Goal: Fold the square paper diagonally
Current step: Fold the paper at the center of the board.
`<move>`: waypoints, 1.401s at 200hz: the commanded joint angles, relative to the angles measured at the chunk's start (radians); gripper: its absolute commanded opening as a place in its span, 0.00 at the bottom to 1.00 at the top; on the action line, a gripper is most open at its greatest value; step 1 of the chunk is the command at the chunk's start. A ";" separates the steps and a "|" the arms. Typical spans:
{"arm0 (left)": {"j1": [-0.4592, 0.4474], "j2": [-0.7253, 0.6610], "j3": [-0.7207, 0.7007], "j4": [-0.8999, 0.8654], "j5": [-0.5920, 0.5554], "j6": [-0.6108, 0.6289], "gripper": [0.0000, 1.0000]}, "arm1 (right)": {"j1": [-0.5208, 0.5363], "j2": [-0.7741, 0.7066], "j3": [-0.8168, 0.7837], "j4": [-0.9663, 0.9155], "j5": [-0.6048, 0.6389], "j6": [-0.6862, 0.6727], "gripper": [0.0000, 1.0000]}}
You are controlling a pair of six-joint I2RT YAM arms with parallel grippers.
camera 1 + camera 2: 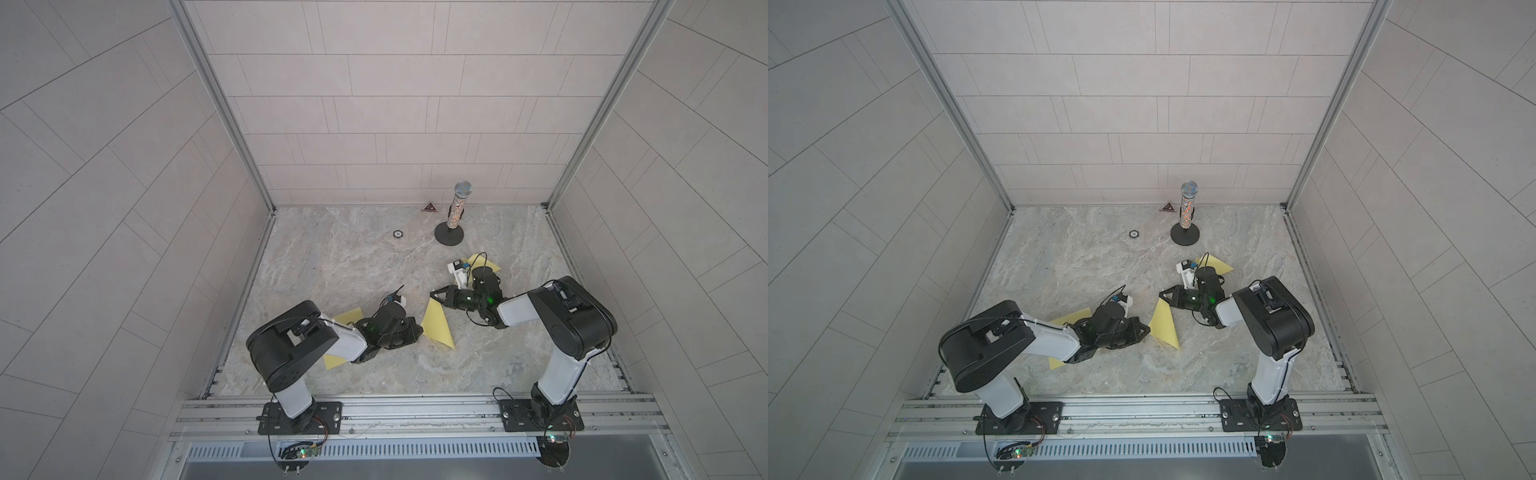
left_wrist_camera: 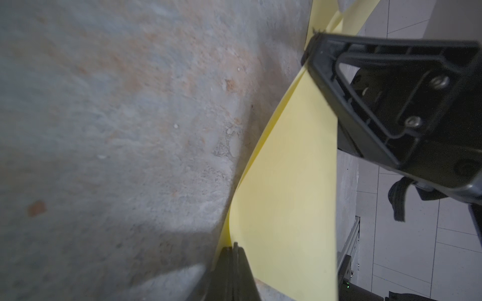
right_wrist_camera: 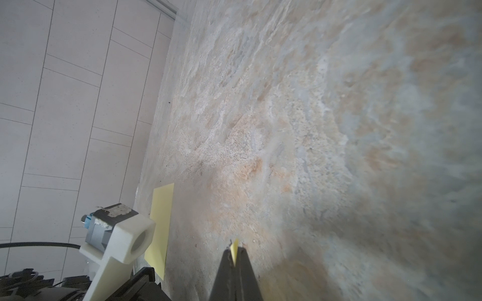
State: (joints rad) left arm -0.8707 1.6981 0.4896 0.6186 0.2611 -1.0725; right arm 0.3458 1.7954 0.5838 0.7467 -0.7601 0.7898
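Top views, both: yellow paper (image 1: 437, 328) bowed up off the tabletop (image 1: 332, 266) near centre, seen as a narrow triangle. One corner clamped in left gripper (image 1: 419, 331); far tip pinched in right gripper (image 1: 432, 294), yellow sliver between closed jaws in right wrist view. Marbled grey-beige surface; pale tiled walls (image 1: 374, 104); glittery microphone (image 1: 457, 208) upright on round stand near back wall.
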 commanded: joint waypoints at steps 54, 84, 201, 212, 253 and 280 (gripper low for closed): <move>0.002 0.049 -0.025 -0.149 -0.024 0.019 0.02 | -0.006 -0.174 -0.023 -0.346 0.109 -0.093 0.50; 0.002 0.052 -0.025 -0.145 -0.022 0.019 0.02 | -0.004 -0.270 -0.074 -0.480 0.133 -0.115 0.50; 0.002 0.055 -0.029 -0.132 -0.021 0.017 0.02 | 0.076 -0.322 -0.257 -0.288 0.082 0.098 0.40; 0.002 0.054 -0.029 -0.132 -0.021 0.017 0.02 | 0.078 -0.296 -0.264 -0.232 0.063 0.129 0.35; 0.002 0.053 -0.029 -0.132 -0.023 0.017 0.02 | 0.082 -0.272 -0.269 -0.170 0.055 0.157 0.07; 0.003 0.053 -0.029 -0.132 -0.023 0.018 0.02 | 0.081 -0.292 -0.272 -0.205 0.068 0.137 0.00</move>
State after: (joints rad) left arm -0.8707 1.7058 0.4896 0.6346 0.2623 -1.0729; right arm 0.4232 1.5219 0.3191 0.5453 -0.7006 0.9321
